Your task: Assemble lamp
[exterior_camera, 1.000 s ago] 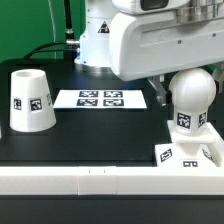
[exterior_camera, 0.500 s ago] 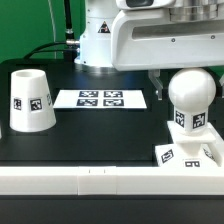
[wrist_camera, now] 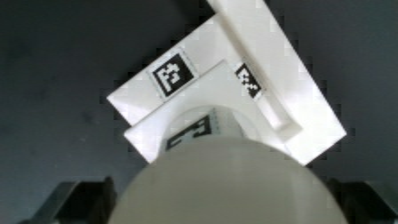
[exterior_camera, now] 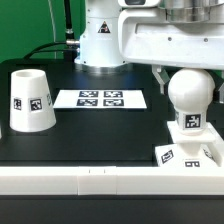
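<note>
The round white bulb stands upright on its short stem, which is set into the flat square base at the exterior view's right. My gripper is closed around it, and one dark finger shows beside the bulb's top. In the wrist view the bulb fills the space between my gripper's two dark fingers, with a finger against each side. The base lies beyond it. The tapered shade stands alone at the exterior view's left.
The marker board lies flat on the black table between the shade and the bulb. A white rail runs along the front edge. The arm's white pedestal stands at the back.
The arm has kept its height over the bulb. The bulb and base have stayed where they were, and the jaws have kept the same width.
</note>
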{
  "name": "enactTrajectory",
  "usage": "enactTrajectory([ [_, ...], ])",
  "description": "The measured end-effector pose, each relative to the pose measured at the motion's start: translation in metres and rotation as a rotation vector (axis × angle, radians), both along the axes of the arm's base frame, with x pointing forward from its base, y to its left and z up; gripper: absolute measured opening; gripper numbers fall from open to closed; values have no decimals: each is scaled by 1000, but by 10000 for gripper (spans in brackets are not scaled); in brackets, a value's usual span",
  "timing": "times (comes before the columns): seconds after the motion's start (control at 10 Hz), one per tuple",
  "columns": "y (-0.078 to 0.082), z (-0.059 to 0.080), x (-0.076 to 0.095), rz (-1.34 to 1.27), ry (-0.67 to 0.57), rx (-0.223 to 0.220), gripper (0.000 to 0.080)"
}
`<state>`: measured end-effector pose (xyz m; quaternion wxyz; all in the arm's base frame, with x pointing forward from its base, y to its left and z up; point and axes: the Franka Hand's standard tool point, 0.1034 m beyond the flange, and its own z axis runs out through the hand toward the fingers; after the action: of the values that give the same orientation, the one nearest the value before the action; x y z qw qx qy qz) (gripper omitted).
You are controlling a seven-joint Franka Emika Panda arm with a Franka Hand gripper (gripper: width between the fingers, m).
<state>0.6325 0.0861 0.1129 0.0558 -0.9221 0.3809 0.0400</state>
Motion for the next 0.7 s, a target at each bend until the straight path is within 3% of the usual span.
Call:
enactTrajectory([
  [0.5, 8, -3, -2, -350, 64, 39, 577],
  [0.7, 8, -3, -2, -369, 68, 46, 577],
])
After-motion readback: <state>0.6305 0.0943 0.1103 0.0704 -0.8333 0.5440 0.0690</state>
